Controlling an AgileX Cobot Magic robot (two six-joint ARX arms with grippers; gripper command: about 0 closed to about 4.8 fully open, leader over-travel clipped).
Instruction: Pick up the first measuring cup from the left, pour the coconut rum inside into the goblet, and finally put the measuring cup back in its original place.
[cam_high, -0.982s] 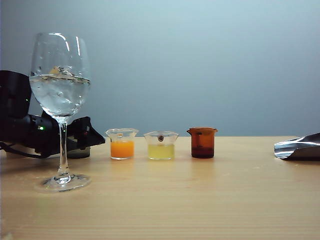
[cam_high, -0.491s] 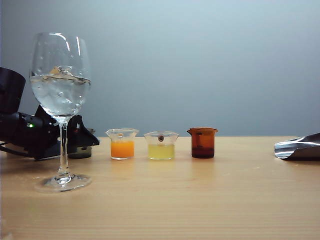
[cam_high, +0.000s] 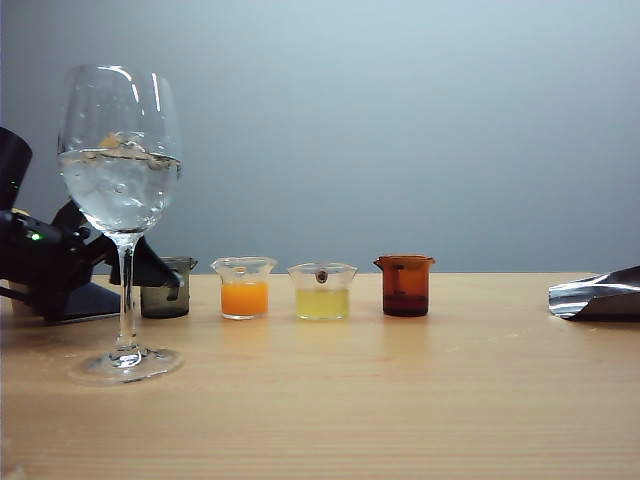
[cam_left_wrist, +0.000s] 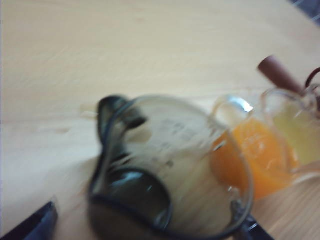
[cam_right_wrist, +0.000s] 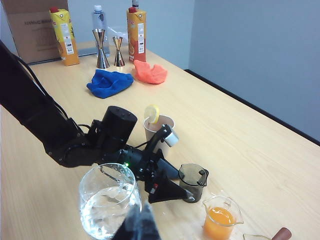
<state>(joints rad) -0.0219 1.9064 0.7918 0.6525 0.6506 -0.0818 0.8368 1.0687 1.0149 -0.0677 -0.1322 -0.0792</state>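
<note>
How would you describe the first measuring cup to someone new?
Find the tall goblet on the left. Just behind its stem, a row of small cups starts; the first measuring cup is leftmost, by the left gripper. Only this one is smoky grey.

measuring cups (cam_high: 166, 287): 4 | goblet (cam_high: 120, 200): 1 | cartons (cam_right_wrist: 65, 37): seemingly 2

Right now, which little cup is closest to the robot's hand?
The smoky grey measuring cup, leftmost in the row. The open left hand sits right beside it; the orange, yellow and brown cups stand farther along.

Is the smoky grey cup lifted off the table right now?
No, the smoky grey cup stands on the table, left of the orange cup.
</note>
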